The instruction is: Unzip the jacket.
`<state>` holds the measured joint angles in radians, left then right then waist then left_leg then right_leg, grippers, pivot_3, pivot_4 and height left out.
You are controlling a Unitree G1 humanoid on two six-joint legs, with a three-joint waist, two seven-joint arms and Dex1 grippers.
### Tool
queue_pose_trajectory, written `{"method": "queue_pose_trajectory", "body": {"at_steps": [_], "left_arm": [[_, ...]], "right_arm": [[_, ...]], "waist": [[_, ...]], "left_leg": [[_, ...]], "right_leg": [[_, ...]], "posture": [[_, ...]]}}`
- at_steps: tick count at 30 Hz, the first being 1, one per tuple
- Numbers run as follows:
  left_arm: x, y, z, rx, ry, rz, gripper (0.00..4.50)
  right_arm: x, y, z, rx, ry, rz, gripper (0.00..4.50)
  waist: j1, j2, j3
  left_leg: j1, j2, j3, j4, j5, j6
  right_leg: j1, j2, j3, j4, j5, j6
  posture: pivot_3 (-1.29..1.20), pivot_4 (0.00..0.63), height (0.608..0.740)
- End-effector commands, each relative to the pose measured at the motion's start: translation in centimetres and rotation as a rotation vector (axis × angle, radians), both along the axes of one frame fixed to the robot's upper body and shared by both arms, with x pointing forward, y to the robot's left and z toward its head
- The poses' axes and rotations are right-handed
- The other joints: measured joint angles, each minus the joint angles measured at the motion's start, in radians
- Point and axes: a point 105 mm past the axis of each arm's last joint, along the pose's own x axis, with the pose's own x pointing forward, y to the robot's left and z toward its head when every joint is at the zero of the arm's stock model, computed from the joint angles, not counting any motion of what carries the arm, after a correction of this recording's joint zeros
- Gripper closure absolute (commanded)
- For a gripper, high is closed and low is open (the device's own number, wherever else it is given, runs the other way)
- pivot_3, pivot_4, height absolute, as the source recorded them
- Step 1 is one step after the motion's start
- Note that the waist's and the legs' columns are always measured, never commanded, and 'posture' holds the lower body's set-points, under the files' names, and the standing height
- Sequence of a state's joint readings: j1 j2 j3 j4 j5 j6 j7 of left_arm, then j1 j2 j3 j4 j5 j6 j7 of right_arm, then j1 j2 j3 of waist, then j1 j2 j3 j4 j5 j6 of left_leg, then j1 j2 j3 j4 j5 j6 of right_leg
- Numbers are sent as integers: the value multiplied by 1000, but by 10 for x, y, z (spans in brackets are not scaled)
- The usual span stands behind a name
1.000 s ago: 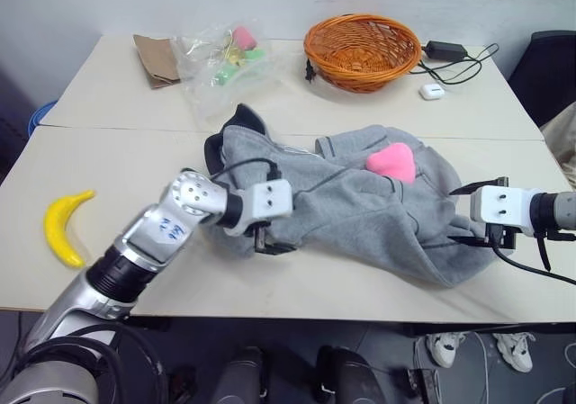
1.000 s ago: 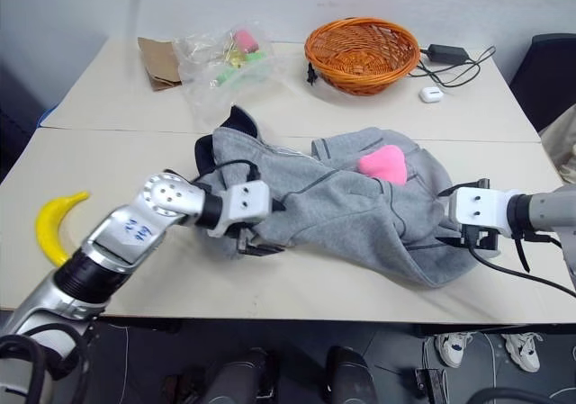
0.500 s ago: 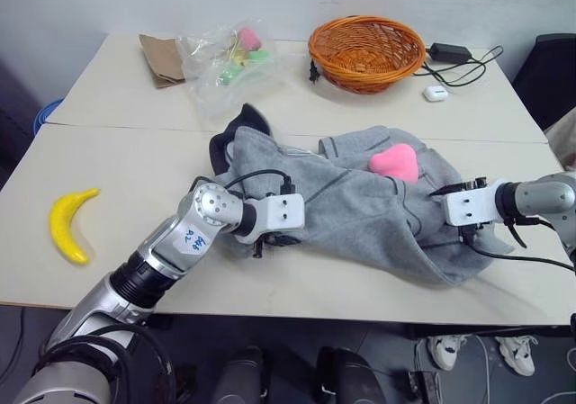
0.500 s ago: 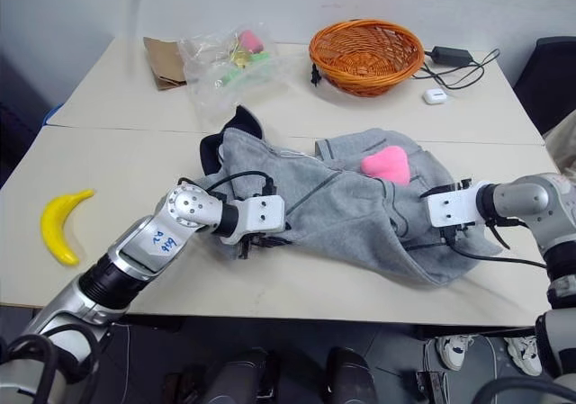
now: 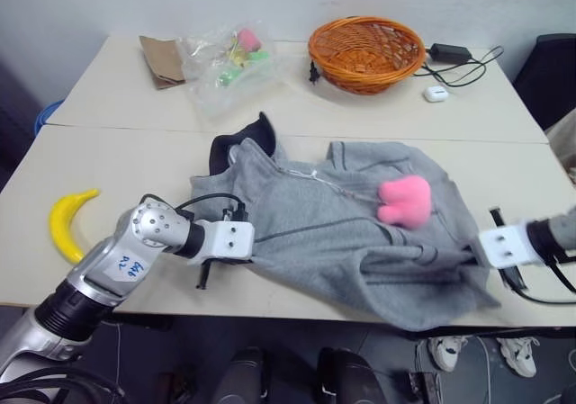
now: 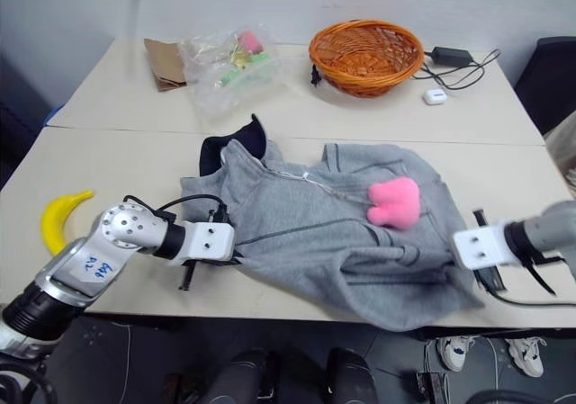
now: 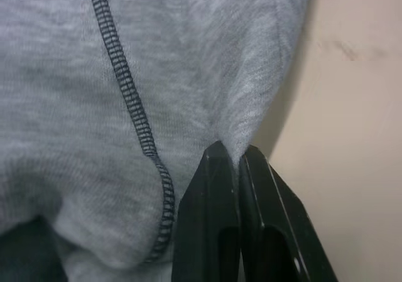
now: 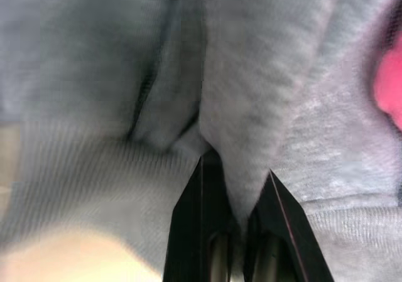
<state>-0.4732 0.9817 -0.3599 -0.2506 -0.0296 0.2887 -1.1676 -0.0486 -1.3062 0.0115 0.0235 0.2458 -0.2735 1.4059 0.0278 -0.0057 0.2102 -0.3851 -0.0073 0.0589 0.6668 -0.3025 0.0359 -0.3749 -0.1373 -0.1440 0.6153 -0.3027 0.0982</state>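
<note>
jacket (image 5: pixel 342 233) sprawls over middle and right of near table (image 5: pixel 126 166); pink plush toy (image 5: pixel 404 200) sits on it right of centre. banana (image 5: pixel 68 224) near left edge. bare strip between banana and jacket. far table: plastic bag (image 5: pixel 223 62) left, basket (image 5: pixel 365 51) centre, charger cable (image 5: pixel 459 60) right; open gap along seam.

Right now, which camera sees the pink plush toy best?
The left eye view shows it best: the whole pink plush toy sits on the grey jacket, nothing covering it. The right eye view shows it about as well. The right wrist view catches just a pink blur at its edge. The left wrist view shows jacket fabric.
</note>
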Motion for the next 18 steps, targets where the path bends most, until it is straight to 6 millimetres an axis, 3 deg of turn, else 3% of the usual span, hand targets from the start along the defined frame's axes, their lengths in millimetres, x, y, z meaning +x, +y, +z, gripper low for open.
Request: {"method": "queue_pose_trajectory", "body": {"at_steps": [1, 3, 5, 9, 16, 18], "left_arm": [[1, 32, -5, 94, 35, 37, 4500], [-1, 42, -6, 113, 57, 32, 4500], [-14, 45, -8, 108, 133, 12, 4500], [-36, 42, -11, 82, 240, 4, 4500], [-42, 34, -19, 19, 264, 96, 4500], [-40, 34, -19, 2, 248, 125, 3844]], "right_arm": [[-27, 28, 8, 105, 51, -22, 4490], [-49, 43, -1, 153, 102, -42, 4490], [-58, 51, -8, 160, 95, -71, 4490], [-56, 52, -15, 136, 18, -144, 4490], [-48, 47, -16, 111, -54, -201, 4490], [-49, 48, -14, 123, -38, -211, 4500]], "waist": [[-2, 1, -1], [-4, 2, -1], [-4, 1, -1], [-8, 2, -1], [-1, 2, -1], [-1, 2, -2]], "left_leg": [[1, 1, 0, 0, -1, -1], [2, 2, 3, 0, -2, -1], [3, 3, 3, -1, -4, -2], [6, 6, 8, -2, -6, -4], [7, 5, 10, -2, -7, -2], [8, 5, 11, -2, -7, -2]], "right_leg": [[1, 1, 0, -2, 0, -1], [0, 1, 1, -4, 1, -3], [-1, 2, 3, -3, 1, -3], [-1, 5, 7, -1, 0, -5], [-1, 5, 10, -4, 0, -5], [0, 5, 11, -3, 0, -5]], "posture": [[0, 150, 740], [0, 150, 740], [0, 150, 740], [0, 150, 740], [0, 150, 740], [0, 150, 740]]}}
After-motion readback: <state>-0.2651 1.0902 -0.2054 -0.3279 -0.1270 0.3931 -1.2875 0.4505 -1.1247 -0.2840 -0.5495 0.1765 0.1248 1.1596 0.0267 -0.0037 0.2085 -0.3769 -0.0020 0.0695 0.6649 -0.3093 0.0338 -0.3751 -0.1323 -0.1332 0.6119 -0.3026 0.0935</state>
